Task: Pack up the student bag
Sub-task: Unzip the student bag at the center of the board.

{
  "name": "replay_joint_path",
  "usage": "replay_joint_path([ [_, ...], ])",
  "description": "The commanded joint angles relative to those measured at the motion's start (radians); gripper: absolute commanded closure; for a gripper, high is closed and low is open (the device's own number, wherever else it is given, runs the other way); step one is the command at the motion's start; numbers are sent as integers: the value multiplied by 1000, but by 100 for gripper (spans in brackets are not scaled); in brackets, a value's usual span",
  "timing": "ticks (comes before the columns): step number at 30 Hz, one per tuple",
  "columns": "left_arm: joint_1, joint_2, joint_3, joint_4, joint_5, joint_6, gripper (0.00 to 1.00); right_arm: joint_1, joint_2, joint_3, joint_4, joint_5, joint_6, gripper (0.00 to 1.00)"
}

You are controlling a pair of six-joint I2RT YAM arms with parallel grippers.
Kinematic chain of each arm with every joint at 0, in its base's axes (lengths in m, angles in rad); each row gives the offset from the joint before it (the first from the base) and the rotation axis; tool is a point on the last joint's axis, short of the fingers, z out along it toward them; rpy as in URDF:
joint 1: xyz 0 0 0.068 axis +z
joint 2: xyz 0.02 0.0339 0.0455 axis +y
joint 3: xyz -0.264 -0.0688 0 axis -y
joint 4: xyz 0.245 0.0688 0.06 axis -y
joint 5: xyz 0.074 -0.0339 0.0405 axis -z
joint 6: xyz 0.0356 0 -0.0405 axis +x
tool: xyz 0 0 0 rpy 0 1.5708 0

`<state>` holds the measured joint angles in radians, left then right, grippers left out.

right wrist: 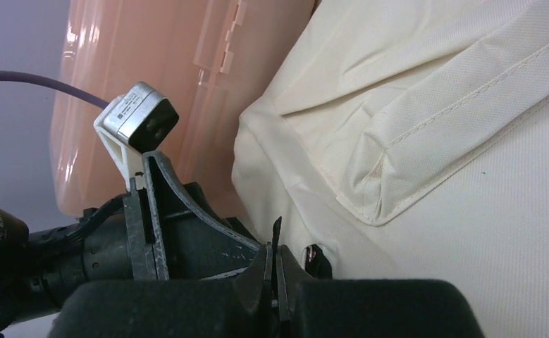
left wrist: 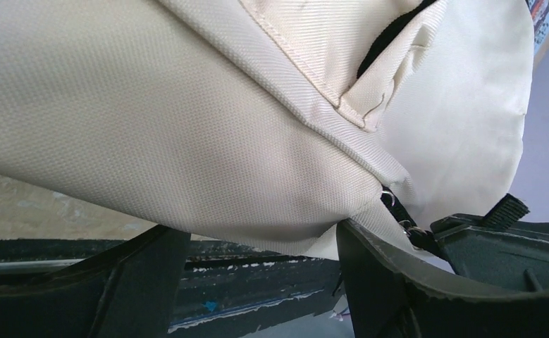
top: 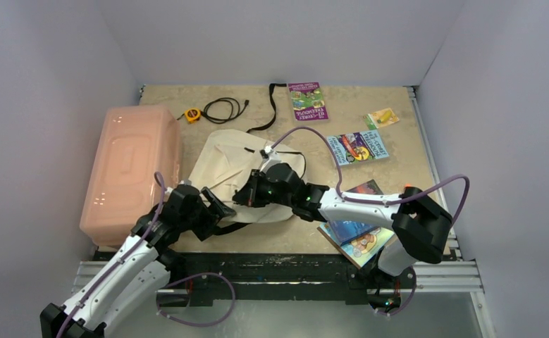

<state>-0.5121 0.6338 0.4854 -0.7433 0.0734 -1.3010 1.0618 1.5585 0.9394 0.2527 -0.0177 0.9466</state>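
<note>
Cream, black-trimmed student bag [top: 220, 160] lies slumped at table centre.

Student bag [left wrist: 187, 127] matt woven canvas, stitched seams; pink bin [top: 127, 169] glossy smooth plastic.

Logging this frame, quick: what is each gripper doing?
Left gripper: open, fingers astride the student bag's edge.
Right gripper: shut on a thin black tab.

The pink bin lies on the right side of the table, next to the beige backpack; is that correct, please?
Not quite: the pink bin lies on the left side of the table, as the top external view shows. It is indeed next to the beige backpack.
</note>
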Motion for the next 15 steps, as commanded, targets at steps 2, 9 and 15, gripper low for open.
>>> replay_joint_path([
  [2,-3,-7,-26,110,-57,27,40,-9,-35,-5,136,-65,61,100],
  [9,-3,9,44,26,-212,117,89,-33,-81,-68,118,-93,9,100],
  [15,-3,-50,20,-1,-276,93,100,-103,-207,-174,56,-105,-65,100],
])
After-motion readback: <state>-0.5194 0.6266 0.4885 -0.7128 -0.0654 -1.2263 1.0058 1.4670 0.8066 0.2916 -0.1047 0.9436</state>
